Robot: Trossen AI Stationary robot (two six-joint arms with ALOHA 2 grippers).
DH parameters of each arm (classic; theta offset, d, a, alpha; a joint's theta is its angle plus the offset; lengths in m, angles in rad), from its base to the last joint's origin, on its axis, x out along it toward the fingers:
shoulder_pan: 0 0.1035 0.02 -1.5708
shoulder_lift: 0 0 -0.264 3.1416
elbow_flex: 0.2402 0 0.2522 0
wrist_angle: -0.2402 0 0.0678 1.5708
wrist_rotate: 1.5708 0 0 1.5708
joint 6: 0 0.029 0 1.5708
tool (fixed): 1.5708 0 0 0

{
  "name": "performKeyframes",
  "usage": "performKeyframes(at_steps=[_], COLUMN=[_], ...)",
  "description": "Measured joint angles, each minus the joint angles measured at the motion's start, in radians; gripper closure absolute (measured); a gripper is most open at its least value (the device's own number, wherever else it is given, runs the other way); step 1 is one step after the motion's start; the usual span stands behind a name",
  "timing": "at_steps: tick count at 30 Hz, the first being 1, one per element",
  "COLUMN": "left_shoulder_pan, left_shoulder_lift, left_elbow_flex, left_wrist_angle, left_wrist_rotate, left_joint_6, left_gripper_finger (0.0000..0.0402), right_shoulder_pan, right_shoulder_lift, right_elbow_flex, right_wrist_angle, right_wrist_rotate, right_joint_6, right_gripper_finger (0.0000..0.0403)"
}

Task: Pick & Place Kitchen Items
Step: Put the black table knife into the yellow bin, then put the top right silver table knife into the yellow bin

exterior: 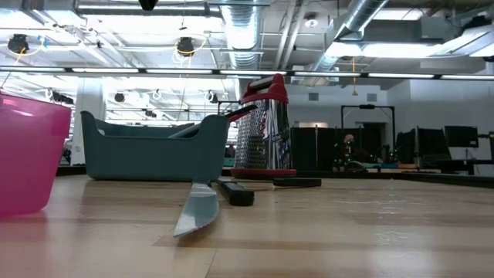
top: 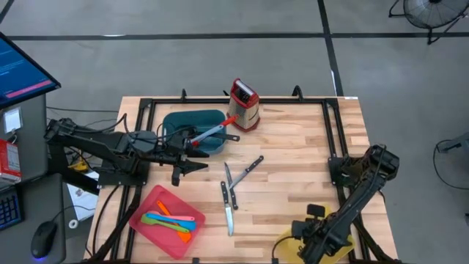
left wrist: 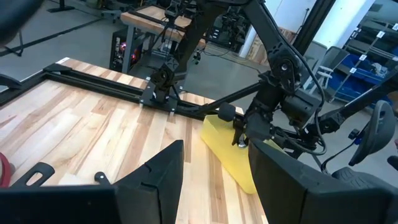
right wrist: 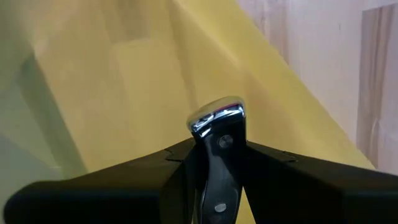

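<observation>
The right gripper (right wrist: 214, 163) is clamping a black-handled steel knife (right wrist: 217, 155) by its handle, the steel butt end poking out between the fingers, and it is hanging directly over the yellow tray (top: 293, 242) at the near right corner of the table (top: 293, 147). The left gripper (top: 192, 167) is hovering over the boards just in front of the teal tray (top: 183, 121), its fingers (left wrist: 155, 180) standing apart with nothing between them. A red spoon (top: 209, 135) is leaning out over the teal tray's rim toward the steel box grater (top: 244, 104), which is standing upright just beside that tray. Three more knives (top: 231, 187) are lying loose mid-table — two crossing one another, the third (top: 229, 213) nearer the front edge. The red tray (top: 150, 202) at the near left is holding the small plastic utensils (top: 172, 220) — pink, green, blue and orange, bunched together.
</observation>
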Motion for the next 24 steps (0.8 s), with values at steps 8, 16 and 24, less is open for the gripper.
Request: performKeyframes(at_steps=[8, 16, 24], left_shoulder_pan=[0.000, 0.000, 0.000], left_shoulder_lift=[0.000, 0.000, 0.000], left_elbow_flex=[0.000, 0.000, 0.000], left_wrist_angle=[0.000, 0.000, 0.000], left_wrist_rotate=[-0.001, -0.001, -0.001], left_joint_6=[0.000, 0.000, 0.000], left_gripper_finger=[0.0239, 0.0239, 0.0239], right_shoulder_pan=[0.025, 0.020, -0.001], right_shoulder_lift=[0.000, 0.000, 0.000], right_elbow_flex=[0.000, 0.000, 0.000], right_wrist_angle=[0.008, 0.019, 0.003], right_wrist_rotate=[-0.008, -0.010, -0.021], right_joint_6=[0.055, 0.056, 0.053], right_gripper_finger=[0.0316, 0.0314, 0.0193])
